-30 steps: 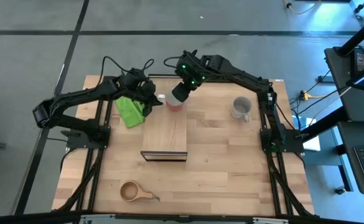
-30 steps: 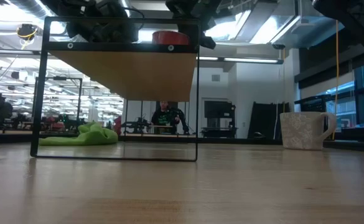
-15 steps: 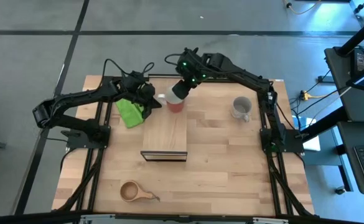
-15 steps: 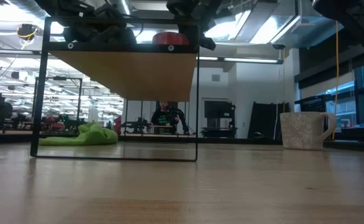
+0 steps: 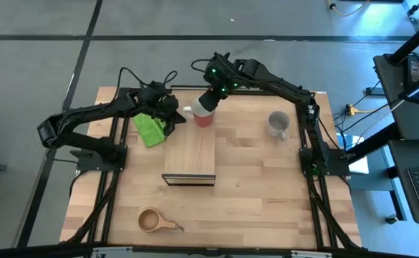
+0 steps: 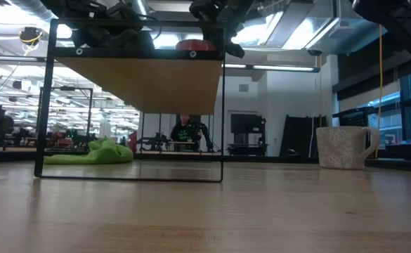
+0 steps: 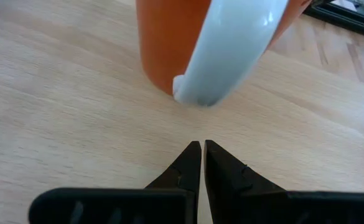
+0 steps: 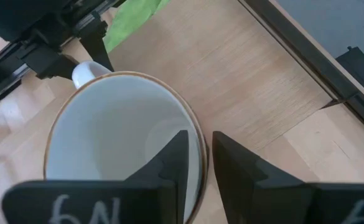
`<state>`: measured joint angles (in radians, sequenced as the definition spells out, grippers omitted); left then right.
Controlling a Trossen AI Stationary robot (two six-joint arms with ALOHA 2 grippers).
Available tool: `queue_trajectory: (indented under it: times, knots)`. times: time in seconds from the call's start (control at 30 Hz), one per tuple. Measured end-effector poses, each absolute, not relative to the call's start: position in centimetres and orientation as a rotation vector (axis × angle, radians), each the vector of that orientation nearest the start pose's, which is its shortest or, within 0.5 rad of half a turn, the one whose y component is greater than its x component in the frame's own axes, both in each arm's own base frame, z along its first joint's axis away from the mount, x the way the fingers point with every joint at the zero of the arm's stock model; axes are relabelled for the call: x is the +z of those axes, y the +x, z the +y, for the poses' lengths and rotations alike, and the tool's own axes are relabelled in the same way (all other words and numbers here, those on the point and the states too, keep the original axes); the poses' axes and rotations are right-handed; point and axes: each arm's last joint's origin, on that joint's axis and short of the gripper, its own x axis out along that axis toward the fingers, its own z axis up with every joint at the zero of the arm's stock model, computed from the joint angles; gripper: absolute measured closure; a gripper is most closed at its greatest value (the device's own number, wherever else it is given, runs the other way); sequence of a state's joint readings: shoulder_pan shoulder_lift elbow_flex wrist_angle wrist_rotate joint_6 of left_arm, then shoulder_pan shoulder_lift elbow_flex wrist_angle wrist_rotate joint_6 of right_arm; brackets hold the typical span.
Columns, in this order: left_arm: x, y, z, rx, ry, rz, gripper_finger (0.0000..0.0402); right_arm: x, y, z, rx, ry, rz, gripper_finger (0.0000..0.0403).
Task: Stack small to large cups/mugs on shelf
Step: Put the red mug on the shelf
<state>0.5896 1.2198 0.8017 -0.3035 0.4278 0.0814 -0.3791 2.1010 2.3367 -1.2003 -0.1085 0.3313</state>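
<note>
The red mug with a white inside stands at the far end of the light-wood shelf. It also shows in the low view. My right gripper is over it, part open at its rim. My left gripper is shut and empty. Its tips lie just short of the mug's white handle, above the shelf top. The grey mug stands on the table at the right. The brown wooden cup lies near the front edge. My right gripper is at the red mug's rim on the side away from the handle, one finger inside the mug and one outside. The fingers come from above, pointing down. The mug is upright, its base on the light wood.
A green cloth lies on the table left of the shelf, under my left arm. The shelf is a raised wood top on a thin black frame. Bare table lies between the shelf and the grey mug.
My right gripper has shifted slightly toward the table's far side with the red mug's rim between its fingers. In the low view the mug now shows a little lower behind the shelf's edge. My left gripper has stayed by the handle.
</note>
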Motion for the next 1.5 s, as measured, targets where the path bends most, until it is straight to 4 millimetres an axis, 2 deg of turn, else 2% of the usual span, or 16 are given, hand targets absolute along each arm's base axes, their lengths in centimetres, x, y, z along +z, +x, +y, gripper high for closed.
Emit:
queue_trajectory:
  times: [0.57, 1.03, 1.37, 1.5]
  knots:
    - [24.5, 21.3, 12.8, 0.129, -0.273, 0.635, 0.0388, 36.8, 40.6, -15.4, -0.359, 0.557, 0.882, 0.0329]
    - [24.4, 21.3, 12.8, 0.129, -0.272, 0.635, 0.0388, 38.0, 39.5, -15.0, -0.347, 0.531, 0.904, 0.0329]
    - [24.5, 21.3, 12.8, 0.129, -0.272, 0.635, 0.0388, 41.7, 36.5, -14.3, -0.41, 0.461, 0.823, 0.0329]
    - [24.5, 21.3, 12.8, 0.129, -0.272, 0.634, 0.0388, 42.2, 34.9, -13.7, -0.437, 0.499, 0.89, 0.0329]
